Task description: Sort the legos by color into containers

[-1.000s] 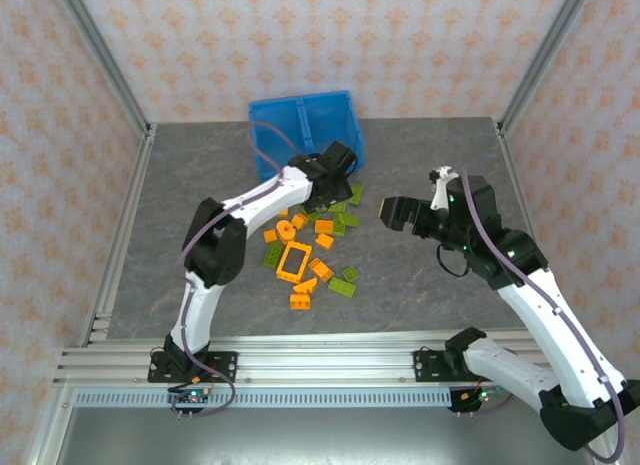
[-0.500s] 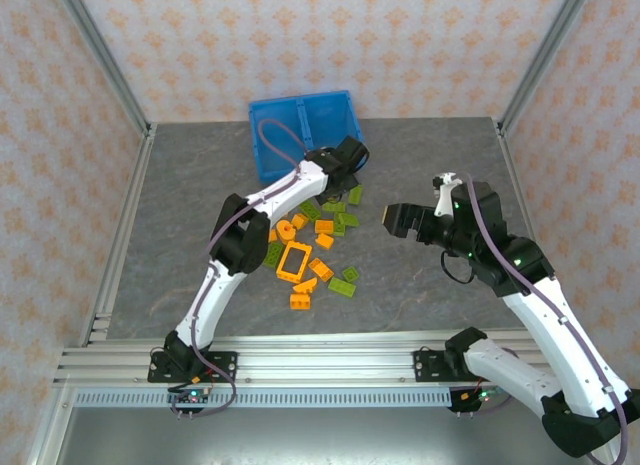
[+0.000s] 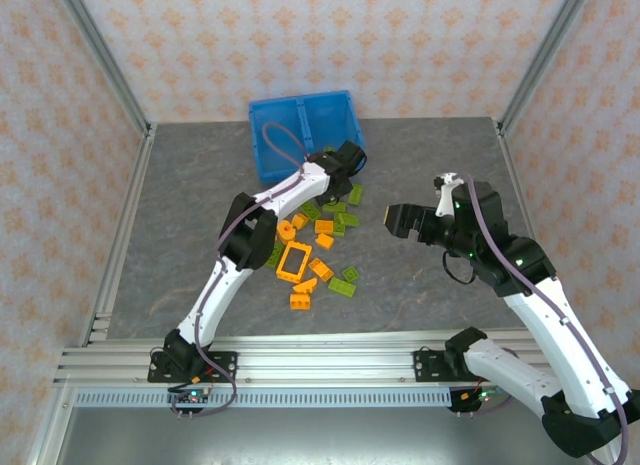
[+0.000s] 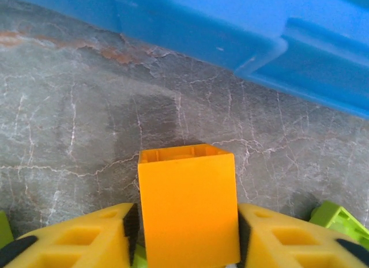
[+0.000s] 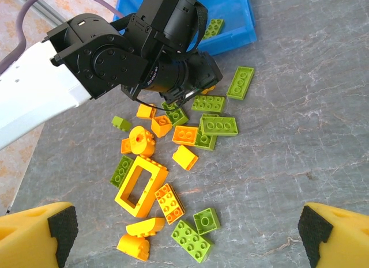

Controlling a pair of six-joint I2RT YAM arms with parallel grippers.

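At the far edge of the table [image 3: 430, 155], left of centre, the blue bin [image 3: 275, 135] holds one green brick [image 5: 213, 27]; it lies in the right-hand compartment. Just before the bin's near wall, the left gripper [image 4: 185, 213] sets both fingers [image 4: 86, 236] against an orange brick [image 4: 187, 181] at the far end of the legos pile [image 3: 315, 250]. The step in hand is judged a pick, and the next move calls for a lift over the wall into the compartment without green; the brick's lower end is cut off in the wrist view. Right of the pile, the right gripper [image 3: 397, 220] hangs over bare table, jaws wide apart and empty.
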